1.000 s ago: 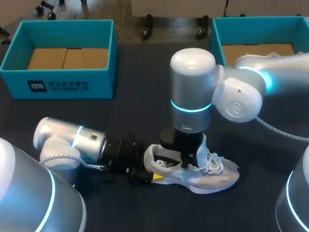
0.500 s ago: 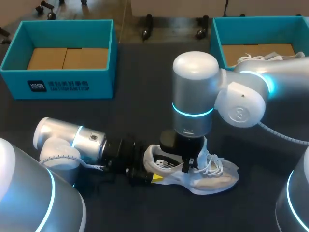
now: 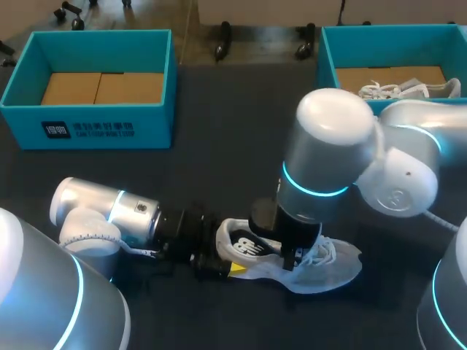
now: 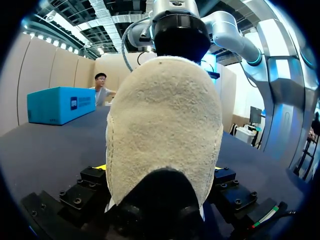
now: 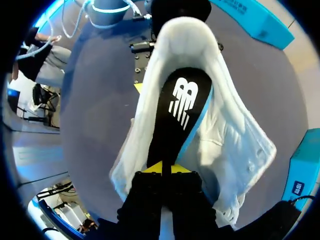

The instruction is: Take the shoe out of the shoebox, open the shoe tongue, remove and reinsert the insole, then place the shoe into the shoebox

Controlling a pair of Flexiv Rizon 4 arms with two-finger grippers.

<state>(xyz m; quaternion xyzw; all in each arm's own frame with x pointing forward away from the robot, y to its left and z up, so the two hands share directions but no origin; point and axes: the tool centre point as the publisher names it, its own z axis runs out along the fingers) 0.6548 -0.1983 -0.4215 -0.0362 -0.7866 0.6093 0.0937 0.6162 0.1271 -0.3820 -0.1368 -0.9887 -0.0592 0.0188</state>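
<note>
The insole step is in hand, by my reading: the shoe (image 3: pixel 328 266) is out on the bench (image 3: pixel 219 146), on its sole with its opening upward, and the work is at that opening.

The left gripper (image 3: pixel 222 261) lies low along the bench and is clamped on the heel. In its wrist view the pale heel of the shoe (image 4: pixel 165 125) fills the space straight ahead, with a yellow tip showing at each side of it.

The right gripper (image 3: pixel 292 257) hangs over the shoe from above. In its wrist view the right gripper (image 5: pixel 162 169) has its two yellow tips pinched together on the near end of the dark insole (image 5: pixel 175 115). The rest of the insole runs ahead of the tips, inside the shoe (image 5: pixel 225 145), toward the heel and the left gripper beyond it.

Whether the insole is on its way out or going back in I cannot tell. Either way the next move calls for a firm hold on the heel — the soft upper would drag along otherwise — and a pull or push in line with the sole.

A shoebox (image 3: pixel 102 127) stands well apart beyond the left gripper, and a second shoebox (image 3: pixel 326 58) beyond the right.
</note>
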